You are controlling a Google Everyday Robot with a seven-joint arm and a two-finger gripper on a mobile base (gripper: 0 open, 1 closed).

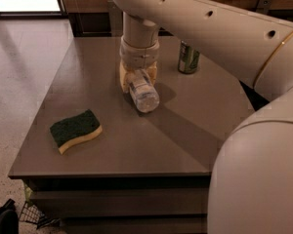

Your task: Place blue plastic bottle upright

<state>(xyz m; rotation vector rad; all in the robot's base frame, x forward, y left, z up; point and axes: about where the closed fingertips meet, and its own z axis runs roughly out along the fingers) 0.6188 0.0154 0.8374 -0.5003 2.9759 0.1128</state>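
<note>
The blue plastic bottle (142, 94) is a small clear ribbed bottle. It is tilted with its base pointing toward the camera, over the middle of the grey table (185, 140). My gripper (138, 77) reaches down from the cream arm, and its yellowish fingers (123, 78) stand on both sides of the bottle's upper part, shut on it. The bottle's cap end is hidden behind the gripper. I cannot tell whether the bottle's base touches the table.
A green drink can (188, 58) stands upright at the back, right of the gripper. A green and yellow sponge (75, 129) lies near the front left. The arm's large cream link (263, 169) fills the right foreground. The floor lies left of the table.
</note>
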